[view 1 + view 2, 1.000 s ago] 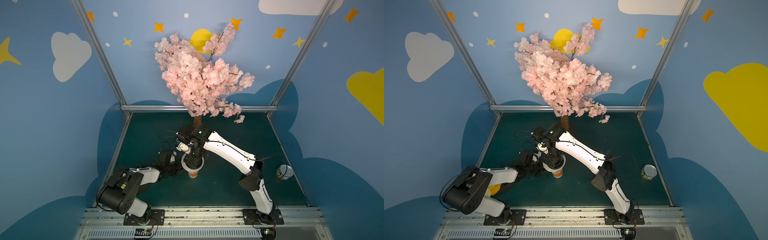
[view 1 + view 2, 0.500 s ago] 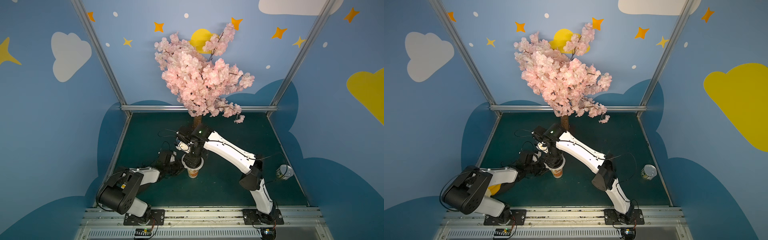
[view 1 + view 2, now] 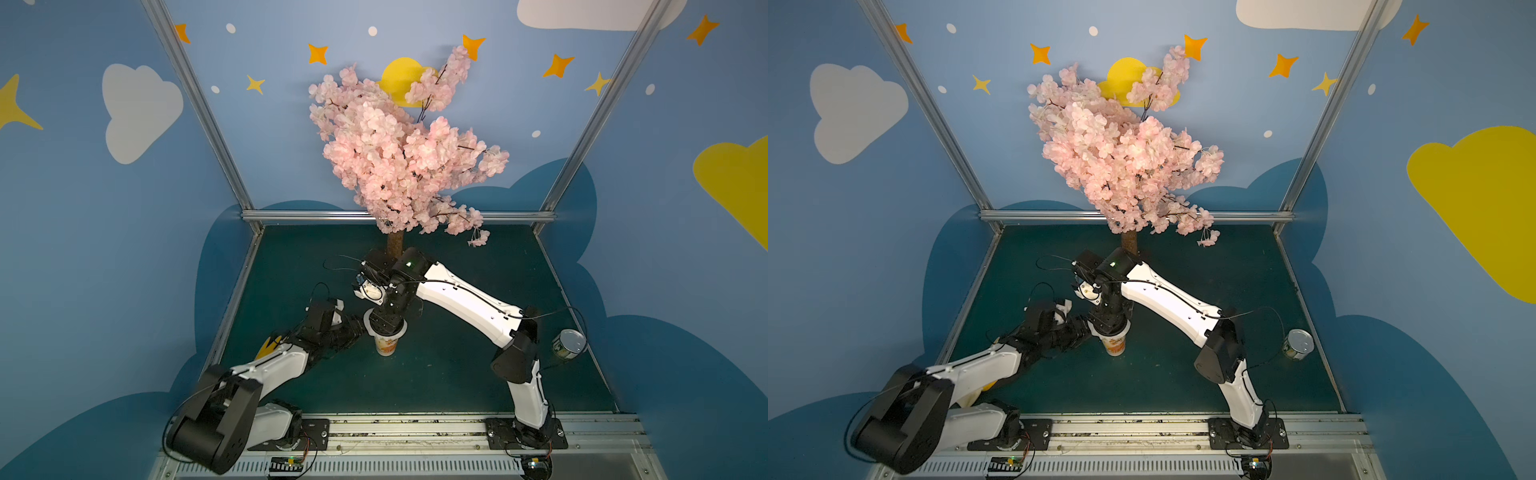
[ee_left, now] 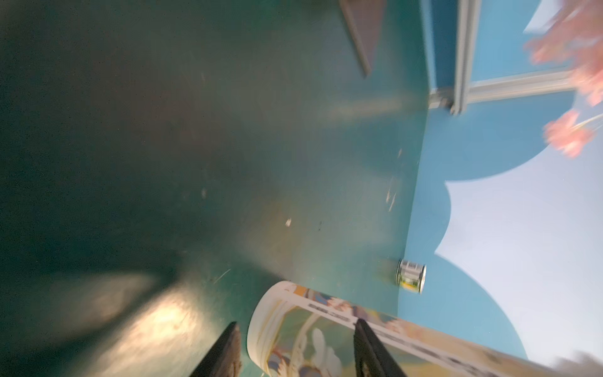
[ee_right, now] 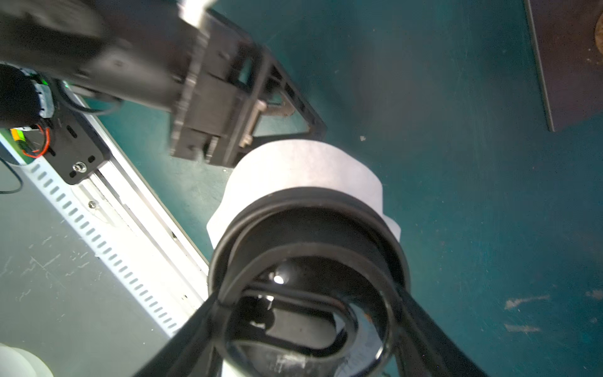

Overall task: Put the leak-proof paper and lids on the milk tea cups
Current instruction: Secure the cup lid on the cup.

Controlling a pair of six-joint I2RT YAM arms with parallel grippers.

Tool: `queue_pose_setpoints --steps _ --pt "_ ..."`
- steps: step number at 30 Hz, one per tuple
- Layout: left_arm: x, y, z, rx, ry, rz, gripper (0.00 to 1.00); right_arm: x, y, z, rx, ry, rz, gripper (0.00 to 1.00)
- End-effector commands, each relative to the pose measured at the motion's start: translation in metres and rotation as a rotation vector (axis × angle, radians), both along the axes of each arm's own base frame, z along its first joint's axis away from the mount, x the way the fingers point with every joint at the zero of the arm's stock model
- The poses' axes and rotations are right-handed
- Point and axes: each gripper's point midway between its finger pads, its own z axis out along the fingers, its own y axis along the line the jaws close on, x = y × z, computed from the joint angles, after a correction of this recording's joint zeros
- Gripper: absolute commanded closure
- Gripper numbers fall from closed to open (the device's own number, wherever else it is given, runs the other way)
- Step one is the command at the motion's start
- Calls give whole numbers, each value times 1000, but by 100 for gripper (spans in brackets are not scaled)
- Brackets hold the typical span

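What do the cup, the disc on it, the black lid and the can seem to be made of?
Cup: likely paper, smooth, with colour print.
Disc: thin matt paper; its edge bends down.
Lid: probably plastic, black, with glossy highlights.
Can: metal, with a shiny silvery top.

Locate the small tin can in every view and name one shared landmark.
Top view: tin can at the green mat's right edge.
Top view: tin can, same spot.
Left wrist: at the mat's edge, beyond the printed cup.
Right wrist: not in it.
Landmark: the printed cup, in both top views and left wrist.
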Motion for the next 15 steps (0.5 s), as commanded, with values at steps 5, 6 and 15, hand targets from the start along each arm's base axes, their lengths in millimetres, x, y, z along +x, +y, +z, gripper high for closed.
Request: queue_pose_setpoints --steps 5,6,15 --pt "-13 40 49 40 -145 146 39 -14 -17 -54 -128 123 6 30" --pt "-16 39 59 13 -168 135 37 -15 -18 -55 -126 128 7 30" --pt "-27 -4 102 -189 -193 -92 30 -16 -21 -62 -148 128 9 30"
